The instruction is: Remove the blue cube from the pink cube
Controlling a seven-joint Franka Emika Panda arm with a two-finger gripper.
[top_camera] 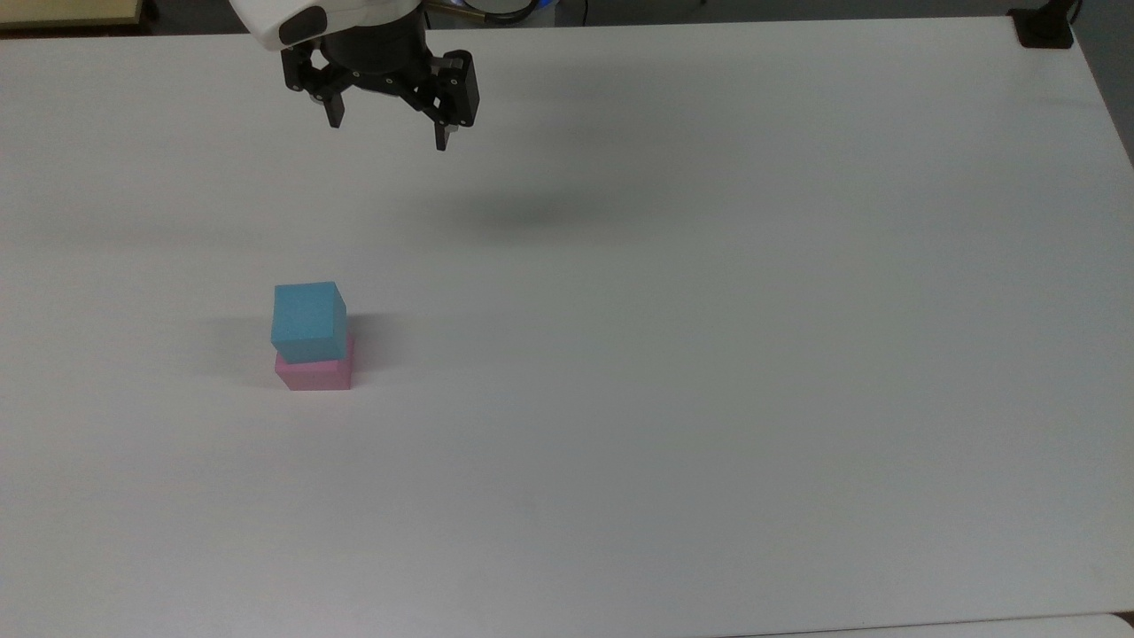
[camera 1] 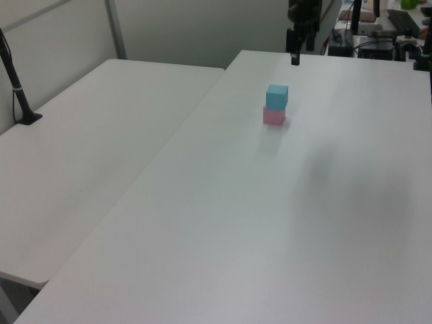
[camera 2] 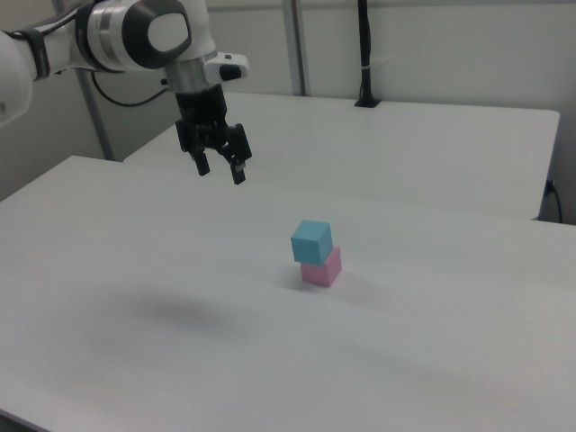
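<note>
Resting blue cube (top_camera: pixel 307 321) atop pink cube (top_camera: pixel 315 373)

A matt, plain finish without sheen is shown by the blue cube (top_camera: pixel 307 322) at the left of the top view, and the same dull, smooth face by the pink cube (top_camera: pixel 315 375) beneath it. The white table (top_camera: pixel 709 354) is seen as smooth with a faint satin sheen. The gripper (top_camera: pixel 388 135) at the upper left appears as black hard plastic, below a glossy white arm shell (camera 2: pixel 135 36).
</note>
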